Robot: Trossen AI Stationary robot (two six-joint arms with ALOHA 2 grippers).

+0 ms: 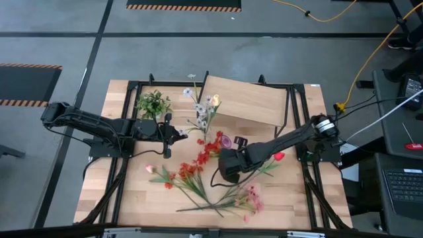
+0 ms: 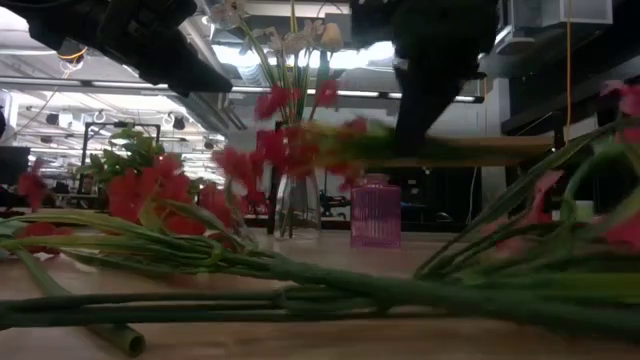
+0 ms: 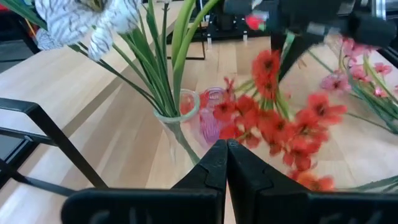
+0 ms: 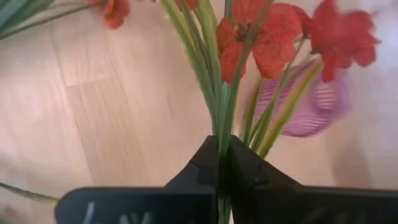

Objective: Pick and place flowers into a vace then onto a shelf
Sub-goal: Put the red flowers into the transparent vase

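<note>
From above, the flowers (image 1: 198, 173) lie loose on the front half of the table (image 1: 125, 198), their long stalks fanning out from near the front edge, blooms toward the middle. The right gripper (image 1: 228, 165) sits over the table's centre, closed on a red-flowered stem (image 1: 210, 149) whose long axis runs from the gripper toward the back left. The left gripper (image 1: 177, 132) hangs at back left with its fingers pressed together on nothing, just beside a clear vase (image 1: 201, 118) already holding white and yellow blooms. The shelf (image 1: 248, 100) stands tilted at back centre, a leafy tuft (image 1: 153, 104) left of it, a small pink vase (image 1: 227, 141) near the held blooms. Bare wood remains at front left.

At table height, green stalks (image 2: 300, 285) cross the foreground almost level. Behind them stand the clear vase (image 2: 298, 205) and the pink vase (image 2: 376, 212), side by side and apart.

The left wrist shows its shut fingers (image 3: 214, 168), the clear vase's rim (image 3: 183, 106) ahead and red blooms (image 3: 280, 121) beyond.

The right wrist shows fingertips (image 4: 208, 165) pinching green stalks (image 4: 217, 93) that rise away to red blooms, the pink vase (image 4: 311, 106) behind.
</note>
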